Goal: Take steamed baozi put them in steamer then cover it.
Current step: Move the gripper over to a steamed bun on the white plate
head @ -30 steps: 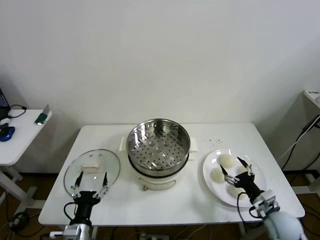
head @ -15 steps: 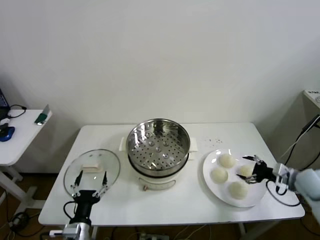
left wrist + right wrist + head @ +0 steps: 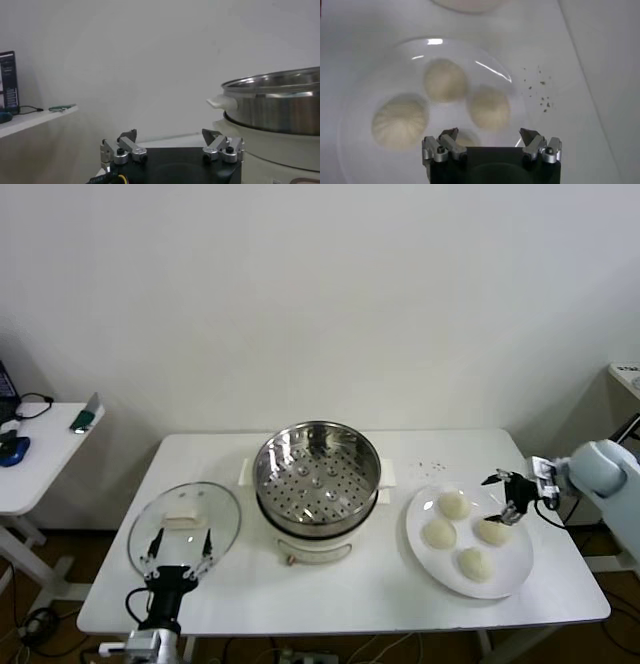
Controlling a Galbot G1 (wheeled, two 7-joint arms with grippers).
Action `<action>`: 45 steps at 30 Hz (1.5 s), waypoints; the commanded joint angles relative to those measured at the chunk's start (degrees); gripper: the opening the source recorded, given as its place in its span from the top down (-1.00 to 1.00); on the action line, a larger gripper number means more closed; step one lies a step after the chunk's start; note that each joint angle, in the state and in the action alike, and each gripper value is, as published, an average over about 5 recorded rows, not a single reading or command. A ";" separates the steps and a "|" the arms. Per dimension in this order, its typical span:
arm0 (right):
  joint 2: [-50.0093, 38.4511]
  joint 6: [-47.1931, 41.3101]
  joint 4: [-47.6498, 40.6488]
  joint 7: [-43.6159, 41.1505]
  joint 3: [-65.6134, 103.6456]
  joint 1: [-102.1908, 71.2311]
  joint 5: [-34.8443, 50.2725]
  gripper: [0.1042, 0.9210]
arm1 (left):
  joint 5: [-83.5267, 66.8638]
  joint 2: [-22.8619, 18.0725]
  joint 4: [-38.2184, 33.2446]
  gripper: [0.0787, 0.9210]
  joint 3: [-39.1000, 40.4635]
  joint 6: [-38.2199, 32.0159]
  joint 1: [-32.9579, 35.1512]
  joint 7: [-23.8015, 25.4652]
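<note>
Several cream-white steamed baozi (image 3: 454,505) (image 3: 445,80) lie on a white plate (image 3: 515,556) at the table's right. My right gripper (image 3: 500,497) (image 3: 489,134) hangs open just above the plate's right side, over the baozi (image 3: 492,531) nearest it, with nothing between its fingers. The steel steamer (image 3: 317,479) (image 3: 280,100) stands empty on its white base at the table's middle. The glass cover (image 3: 184,520) with its cream handle lies flat at the left. My left gripper (image 3: 180,549) (image 3: 170,134) waits open at the cover's near edge, holding nothing.
A white side table (image 3: 40,454) with small items stands off to the left. A few dark specks (image 3: 430,463) dot the tabletop behind the plate. Bare table lies in front of the steamer.
My right arm has swung from the table's front edge round to the right side, and its gripper now hovers over the plate's right part. The left arm has stayed put.
</note>
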 commanded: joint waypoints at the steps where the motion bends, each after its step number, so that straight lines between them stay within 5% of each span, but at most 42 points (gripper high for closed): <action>1: 4.21 0.26 -8.76 -3.94 -18.15 15.55 -1.07 -0.76 | 0.00 0.08 0.24 -0.77 -0.14 0.18 -0.06 -0.06; 16: 17.26 2.07 -19.68 -3.01 -17.35 12.34 -6.94 -0.76 | -0.50 0.81 1.44 -0.77 -1.29 0.75 -0.54 -0.33; 32: 21.42 4.86 -24.20 -3.07 -15.11 10.55 -10.64 -0.74 | -0.36 0.76 2.38 -0.77 -1.31 0.79 -1.03 -0.37; 38: 21.31 5.58 -23.97 -3.63 -14.77 10.76 -10.60 -0.49 | -0.37 0.89 2.31 -0.77 -1.49 0.76 -0.92 -0.41; 45: 20.11 5.84 -22.28 -4.05 -15.47 11.14 -10.36 -0.42 | -0.41 0.82 2.17 -0.77 -1.60 0.72 -0.74 -0.47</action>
